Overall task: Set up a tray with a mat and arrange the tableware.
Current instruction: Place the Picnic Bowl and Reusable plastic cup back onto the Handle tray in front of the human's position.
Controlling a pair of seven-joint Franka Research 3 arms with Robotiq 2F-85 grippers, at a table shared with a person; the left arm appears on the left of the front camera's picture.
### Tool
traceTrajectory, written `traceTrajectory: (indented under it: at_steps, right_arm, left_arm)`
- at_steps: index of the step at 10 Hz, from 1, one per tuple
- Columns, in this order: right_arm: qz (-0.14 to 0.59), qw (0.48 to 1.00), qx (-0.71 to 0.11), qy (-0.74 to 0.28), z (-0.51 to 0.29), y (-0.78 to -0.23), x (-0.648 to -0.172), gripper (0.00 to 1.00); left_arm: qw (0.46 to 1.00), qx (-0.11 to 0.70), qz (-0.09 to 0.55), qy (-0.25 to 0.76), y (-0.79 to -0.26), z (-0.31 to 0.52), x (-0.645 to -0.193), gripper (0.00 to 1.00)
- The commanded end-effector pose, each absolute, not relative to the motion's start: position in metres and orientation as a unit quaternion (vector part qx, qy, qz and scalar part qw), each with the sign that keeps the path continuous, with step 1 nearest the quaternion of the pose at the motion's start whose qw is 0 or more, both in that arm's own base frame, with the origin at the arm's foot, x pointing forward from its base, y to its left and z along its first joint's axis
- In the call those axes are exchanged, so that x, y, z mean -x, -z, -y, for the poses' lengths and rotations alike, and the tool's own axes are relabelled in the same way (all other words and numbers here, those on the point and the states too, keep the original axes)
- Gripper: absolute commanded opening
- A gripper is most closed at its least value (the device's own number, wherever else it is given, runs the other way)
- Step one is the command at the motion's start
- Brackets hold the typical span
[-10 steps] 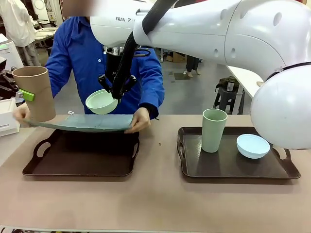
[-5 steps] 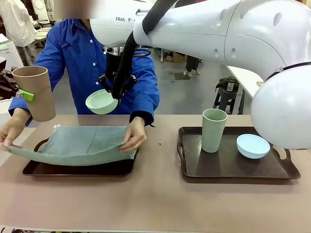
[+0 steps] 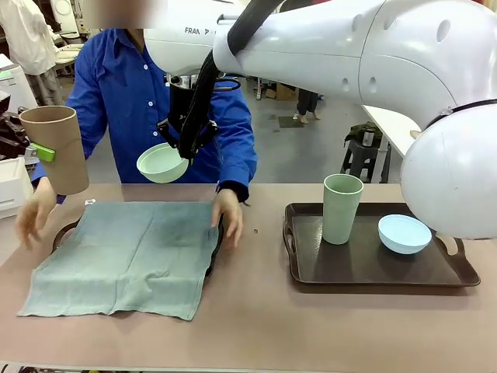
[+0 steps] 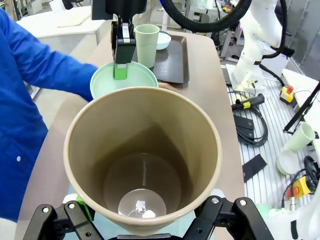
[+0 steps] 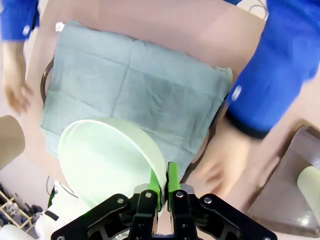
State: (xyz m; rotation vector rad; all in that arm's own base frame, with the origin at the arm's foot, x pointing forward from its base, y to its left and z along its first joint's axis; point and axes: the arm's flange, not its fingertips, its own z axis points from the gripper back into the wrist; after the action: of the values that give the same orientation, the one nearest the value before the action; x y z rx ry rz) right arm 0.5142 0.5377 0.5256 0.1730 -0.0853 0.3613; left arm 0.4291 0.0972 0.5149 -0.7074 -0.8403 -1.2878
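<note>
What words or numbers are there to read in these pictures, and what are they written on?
"FRAN": on the white robot arm in the front view; after it, past a faint mark, stands an "A".
No other text: the tan cup, mint green bowl, sage green cup, pale blue bowl and mat carry no print that can be read.

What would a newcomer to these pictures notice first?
Over the left of the table, the robot's right hand grips the mint green bowl by its rim in the air, and its left hand holds the tan cup upright. Beneath, a grey-green mat lies spread over the left tray, its near edge on the table. The sage green cup and pale blue bowl stand on the right tray.
</note>
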Motion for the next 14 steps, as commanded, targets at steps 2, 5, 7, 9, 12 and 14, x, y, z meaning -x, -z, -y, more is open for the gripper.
traceTrajectory:
  at_steps: [2, 5, 7, 9, 12, 14]
  right_arm:
    - [0.048, 0.978, -0.089, -0.180, -0.5415, -0.5291, -0.5158, 0.09]
    - [0.048, 0.978, -0.089, -0.180, -0.5415, -0.5291, -0.5158, 0.09]
    - [0.048, 0.978, -0.089, -0.180, -0.5415, -0.5291, -0.5158, 0.09]
    - [0.048, 0.978, -0.089, -0.180, -0.5415, -0.5291, -0.5158, 0.09]
    - [0.048, 0.978, -0.089, -0.180, -0.5415, -0.5291, -0.5158, 0.09]
    - [0.048, 0.978, -0.089, -0.180, -0.5415, -0.5291, -0.5158, 0.09]
  left_arm:
    - [0.661, 0.309, 0.372, 0.574, -0.5167, -0.0974, -0.4309, 0.00]
    - [0.661, 0.309, 0.372, 0.574, -0.5167, -0.0974, -0.4309, 0.00]
    - [0.661, 0.309, 0.372, 0.574, -0.5167, -0.0974, -0.4309, 0.00]
    - [0.661, 0.309, 0.372, 0.574, -0.5167, -0.0974, -0.4309, 0.00]
    - [0.661, 0.309, 0.372, 0.574, -0.5167, -0.0974, -0.4309, 0.00]
    - [0.661, 0.309, 0.372, 0.574, -0.5167, -0.0974, -0.4309, 0.00]
